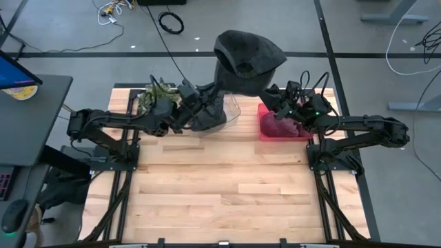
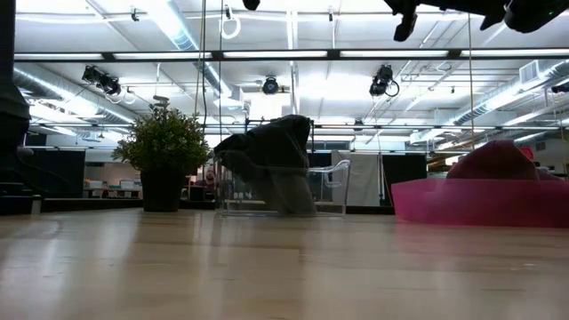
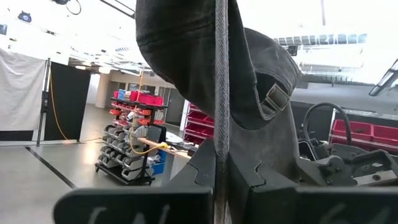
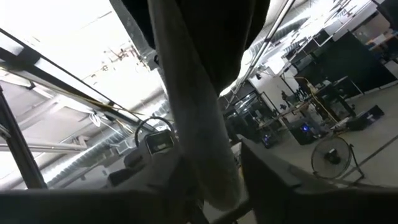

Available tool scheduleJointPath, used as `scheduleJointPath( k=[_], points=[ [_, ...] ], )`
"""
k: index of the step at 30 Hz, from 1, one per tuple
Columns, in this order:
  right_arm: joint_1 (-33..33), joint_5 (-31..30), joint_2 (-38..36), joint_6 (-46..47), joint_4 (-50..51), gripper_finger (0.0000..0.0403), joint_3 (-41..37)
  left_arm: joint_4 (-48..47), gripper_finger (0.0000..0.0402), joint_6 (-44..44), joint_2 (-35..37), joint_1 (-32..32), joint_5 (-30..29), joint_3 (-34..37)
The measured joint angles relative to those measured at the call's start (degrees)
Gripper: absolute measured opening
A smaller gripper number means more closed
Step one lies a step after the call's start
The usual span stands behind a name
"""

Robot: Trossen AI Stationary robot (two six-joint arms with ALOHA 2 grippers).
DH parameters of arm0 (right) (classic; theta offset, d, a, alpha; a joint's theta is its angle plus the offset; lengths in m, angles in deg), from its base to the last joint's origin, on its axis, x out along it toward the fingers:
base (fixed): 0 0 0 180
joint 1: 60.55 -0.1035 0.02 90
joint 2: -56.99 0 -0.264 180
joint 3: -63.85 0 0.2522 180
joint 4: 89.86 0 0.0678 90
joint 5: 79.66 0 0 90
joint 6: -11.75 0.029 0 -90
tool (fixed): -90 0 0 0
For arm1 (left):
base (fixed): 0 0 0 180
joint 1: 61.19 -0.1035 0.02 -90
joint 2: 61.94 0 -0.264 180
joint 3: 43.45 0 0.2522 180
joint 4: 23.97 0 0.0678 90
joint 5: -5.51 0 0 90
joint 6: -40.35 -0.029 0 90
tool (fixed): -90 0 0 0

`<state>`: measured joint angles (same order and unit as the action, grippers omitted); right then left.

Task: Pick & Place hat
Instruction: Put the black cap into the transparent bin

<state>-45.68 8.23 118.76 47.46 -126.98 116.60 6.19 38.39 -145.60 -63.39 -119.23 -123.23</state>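
Hat pinched one edge, raised above table.

From table centre you have the plant at eleven o'clock, clear bin at twelve, tray at one.

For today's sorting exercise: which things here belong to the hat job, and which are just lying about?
Belonging to the job:
dark hat, held up by the left arm
left gripper, jaws shut on the hat
right gripper, closing on it
clear bin
pink bin

Just lying about:
potted plant
table
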Motion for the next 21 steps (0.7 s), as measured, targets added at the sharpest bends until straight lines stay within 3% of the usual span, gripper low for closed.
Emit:
scheduleJointPath(
  k=[7,21],
  points=[
    [0.1,-0.9,0.1,-1.9,0.5,0.0015,0.0,0.2,0.0019,0.2,0.0,0.0,1.3,0.0],
    [1.9,-1.2,-0.4,-5.7,1.2,0.0007,0.0,-1.9,0.0024,3.3,0.1,0.3,1.4,-0.1]
  ],
)
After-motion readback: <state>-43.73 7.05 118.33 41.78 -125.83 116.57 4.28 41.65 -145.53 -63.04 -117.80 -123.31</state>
